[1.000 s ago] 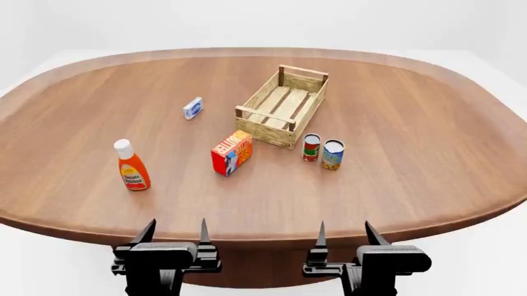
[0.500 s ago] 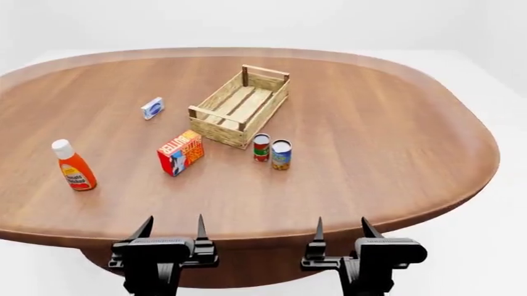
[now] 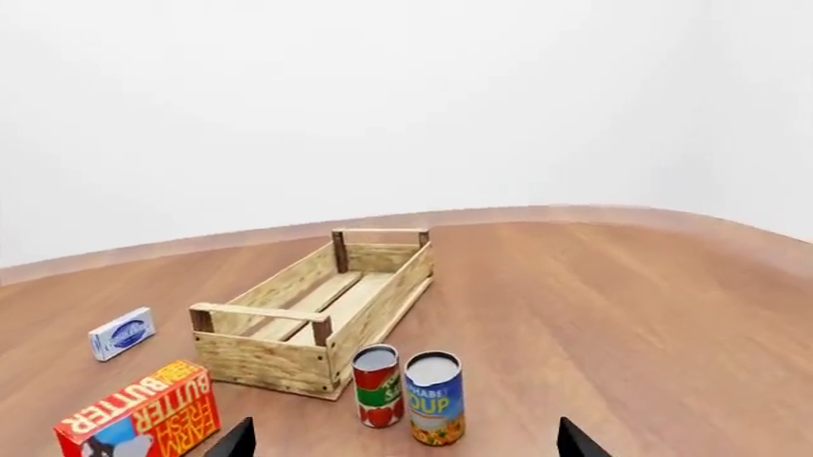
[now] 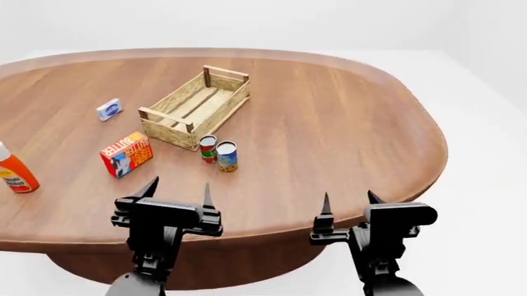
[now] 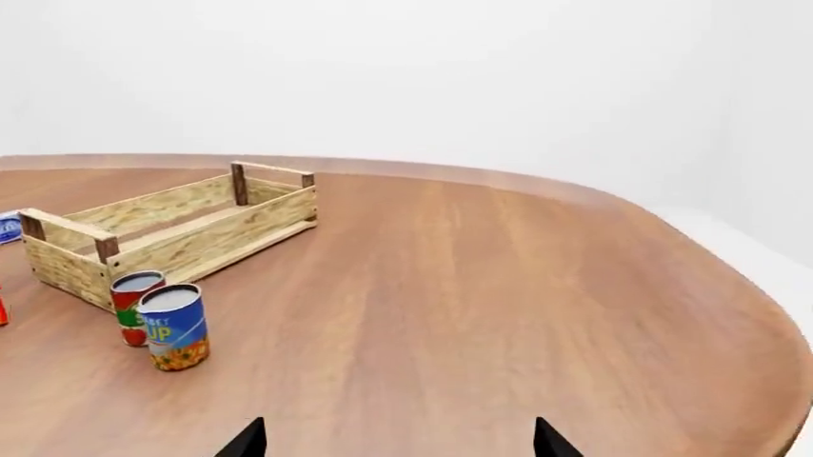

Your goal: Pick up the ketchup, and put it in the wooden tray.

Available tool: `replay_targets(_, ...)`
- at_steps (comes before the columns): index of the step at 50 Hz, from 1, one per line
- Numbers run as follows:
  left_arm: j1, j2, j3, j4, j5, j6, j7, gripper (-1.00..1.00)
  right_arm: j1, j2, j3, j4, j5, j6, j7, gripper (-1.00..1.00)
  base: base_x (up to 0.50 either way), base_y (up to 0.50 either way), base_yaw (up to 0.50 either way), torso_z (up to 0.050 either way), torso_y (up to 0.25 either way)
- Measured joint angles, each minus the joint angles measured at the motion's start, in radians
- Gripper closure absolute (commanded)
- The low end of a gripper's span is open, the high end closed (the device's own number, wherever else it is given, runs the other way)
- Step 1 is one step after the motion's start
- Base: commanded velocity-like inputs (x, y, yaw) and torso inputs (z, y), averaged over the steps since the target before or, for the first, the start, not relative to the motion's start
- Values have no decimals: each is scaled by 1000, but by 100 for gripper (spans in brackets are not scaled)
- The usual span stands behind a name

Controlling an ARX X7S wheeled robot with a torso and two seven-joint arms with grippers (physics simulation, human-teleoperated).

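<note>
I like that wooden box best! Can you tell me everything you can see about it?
The wooden tray is a pale crate of rough-looking planks with low sides, a slatted bottom and four darker corner posts that stick up. It is empty and sits flat on the brown table, turned at a slant. Two small cans stand just off one corner and a butter box lies nearby; none touch it. Both grippers are far from it.

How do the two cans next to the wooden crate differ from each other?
The soup can has a blue upper label and yellow lower band; the tomato can is red with a green band. The soup can looks slightly taller and wider than the tomato can. Both stand upright, side by side, beside the wooden tray.
</note>
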Motion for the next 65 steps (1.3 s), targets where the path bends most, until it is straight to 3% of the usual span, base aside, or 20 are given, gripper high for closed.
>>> replay_targets(11, -133, -11, 8, 2, -6, -120, 5, -100, 101, 43, -6, -27, 33, 148, -21, -100, 58, -62, 0, 0, 0)
replay_targets(22, -245, -20, -9, 2, -22, -209, -2, -100, 195, 78, -35, -53, 53, 274, -49, -100, 500, 0, 0, 0, 0)
replay_targets(38, -305, -29, -33, -19, -44, -229, -11, -100, 262, 87, -56, -42, 73, 325, -70, -100, 500, 0, 0, 0, 0)
replay_targets(45, -318, -35, -47, -23, -52, -230, -20, -100, 276, 90, -68, -43, 67, 322, -69, -100, 0, 0, 0, 0, 0)
replay_targets(65, -329, -59, -82, -7, -52, -229, -60, -100, 323, 94, -103, -40, 63, 333, -74, -100, 148, 9, 495, 0, 1)
